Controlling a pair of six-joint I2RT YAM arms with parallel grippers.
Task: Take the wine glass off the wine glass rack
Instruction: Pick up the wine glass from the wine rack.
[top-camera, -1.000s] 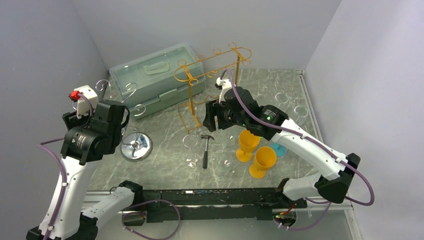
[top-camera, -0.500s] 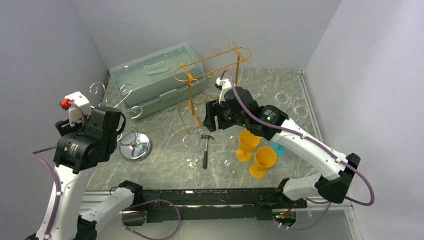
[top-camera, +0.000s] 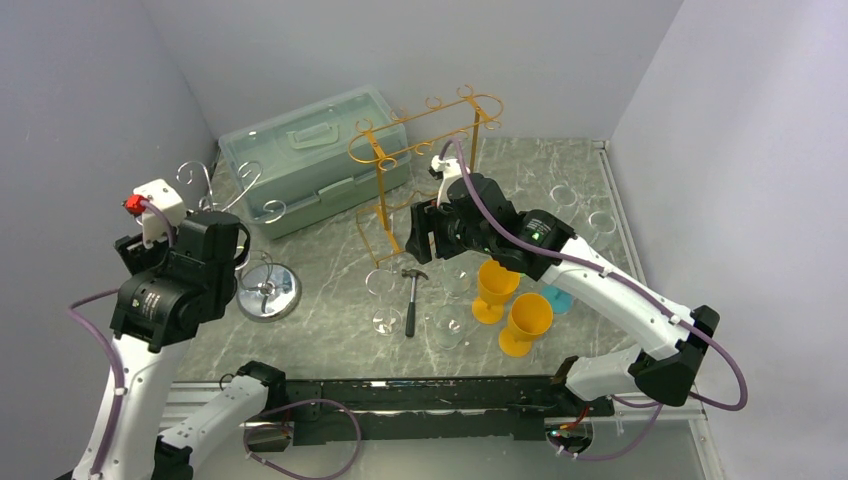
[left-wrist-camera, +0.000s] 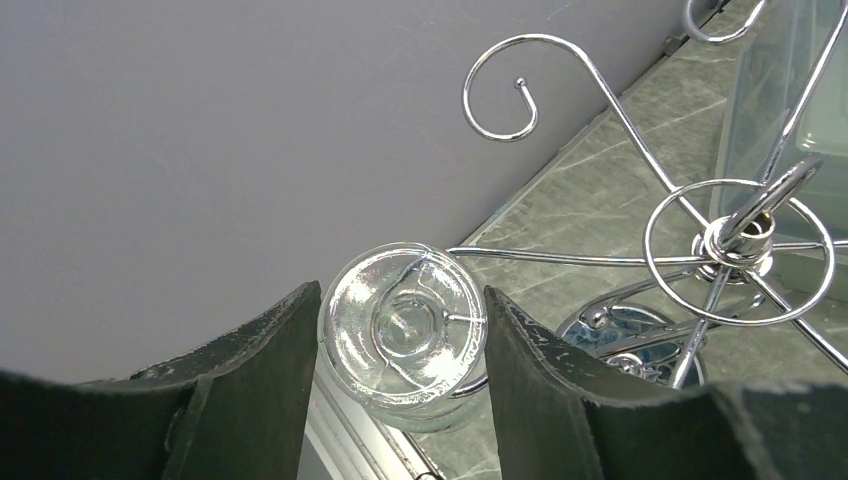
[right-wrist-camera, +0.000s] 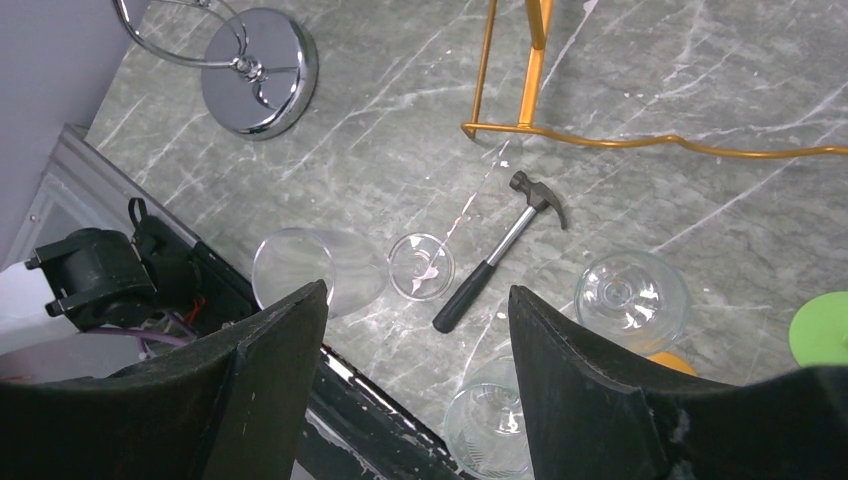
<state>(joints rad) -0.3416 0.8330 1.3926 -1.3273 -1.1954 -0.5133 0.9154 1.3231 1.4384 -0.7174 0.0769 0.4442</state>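
The left gripper (left-wrist-camera: 403, 300) is pinching the foot of a clear wine glass (left-wrist-camera: 403, 335), with one finger pressed against each side of the round foot. The wrist view looks straight at the underside of that foot. The glass is up in the air by the left edge of the table (top-camera: 330, 255), right at the tip of one arm of the chrome wine glass rack (left-wrist-camera: 740, 238). Honestly can't tell if the foot is free of that wire arm or still sitting in it. The rack's round base stands near the table's left edge, just beside the gripper in the top view.

The right gripper (right-wrist-camera: 415, 300) is spread wide with nothing in it. It hangs over the middle of the table, just in front of the gold wine glass rack (top-camera: 420, 150). Below it lie a small hammer (right-wrist-camera: 497, 262) and a few loose clear glasses (right-wrist-camera: 630, 295). Two orange goblets (top-camera: 495, 285) stand to the right of the hammer, toward the front edge. A pale green toolbox (top-camera: 310, 150) sits in the back left corner.
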